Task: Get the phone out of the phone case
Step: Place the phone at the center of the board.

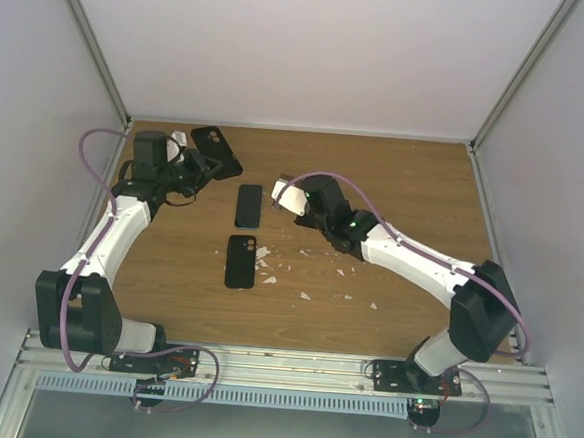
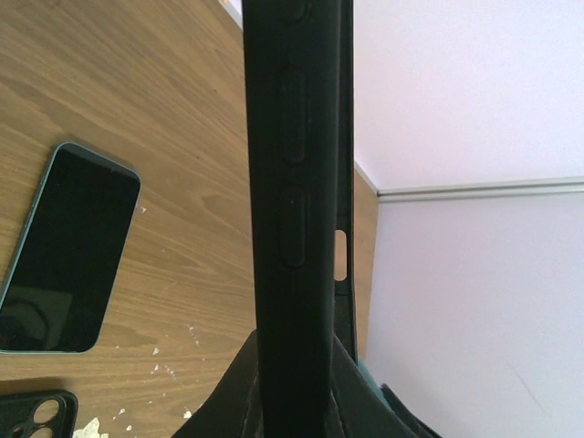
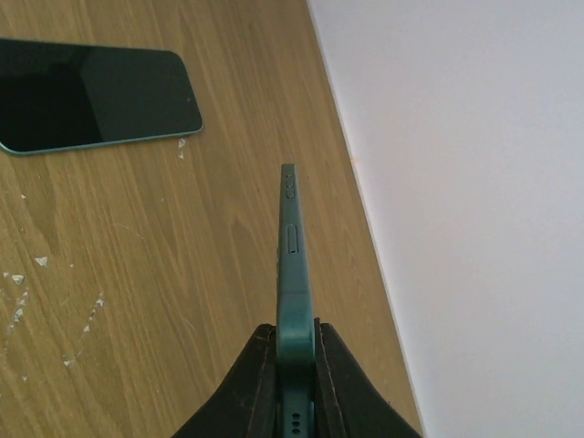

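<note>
Between the closed fingers of the right gripper [image 3: 294,336] you find the teal phone [image 3: 292,265], bare and held edge-on. At its 10 o'clock, the left gripper [image 2: 292,370] clamps the black phone case [image 2: 292,182]. On the table [image 1: 404,187], a second phone [image 1: 248,205] lies at 9 o'clock and a second case [image 1: 240,261] at 7 o'clock.

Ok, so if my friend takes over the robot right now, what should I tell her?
The left gripper is shut on the black case, at the far left of the table.
The right gripper is shut on the teal phone, near the middle.
On the table lie a second phone, screen up, a spare case and white crumbs.
Done: phone and case look apart, one in each gripper.
Left: probably set both down. The held case is empty.
</note>
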Action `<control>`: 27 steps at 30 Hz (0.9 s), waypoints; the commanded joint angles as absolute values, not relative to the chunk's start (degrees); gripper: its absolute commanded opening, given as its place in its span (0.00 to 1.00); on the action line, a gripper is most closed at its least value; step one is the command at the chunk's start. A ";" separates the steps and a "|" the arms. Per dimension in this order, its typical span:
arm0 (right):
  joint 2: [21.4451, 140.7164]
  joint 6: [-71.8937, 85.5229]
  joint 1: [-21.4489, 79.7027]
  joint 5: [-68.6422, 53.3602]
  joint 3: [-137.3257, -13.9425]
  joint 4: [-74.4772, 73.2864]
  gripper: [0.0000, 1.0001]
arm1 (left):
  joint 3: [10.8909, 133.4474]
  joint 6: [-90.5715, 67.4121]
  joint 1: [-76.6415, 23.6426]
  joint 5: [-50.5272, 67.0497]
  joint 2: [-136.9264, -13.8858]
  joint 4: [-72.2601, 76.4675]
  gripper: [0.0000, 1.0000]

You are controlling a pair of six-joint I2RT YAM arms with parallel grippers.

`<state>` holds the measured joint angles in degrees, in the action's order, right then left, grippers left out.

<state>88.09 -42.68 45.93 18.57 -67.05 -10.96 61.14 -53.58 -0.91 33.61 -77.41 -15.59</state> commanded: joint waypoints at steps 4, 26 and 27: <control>94.34 -44.79 47.52 25.15 -67.50 -1.15 0.00 | 60.13 -53.88 -0.18 34.49 -75.31 -12.65 0.00; 110.59 -48.52 50.80 32.95 -64.46 10.98 0.00 | 59.65 -53.94 2.11 34.98 -75.14 -12.80 0.00; 111.11 -48.45 51.12 33.16 -64.11 11.45 0.01 | 59.53 -53.95 2.18 34.96 -75.15 -12.72 0.00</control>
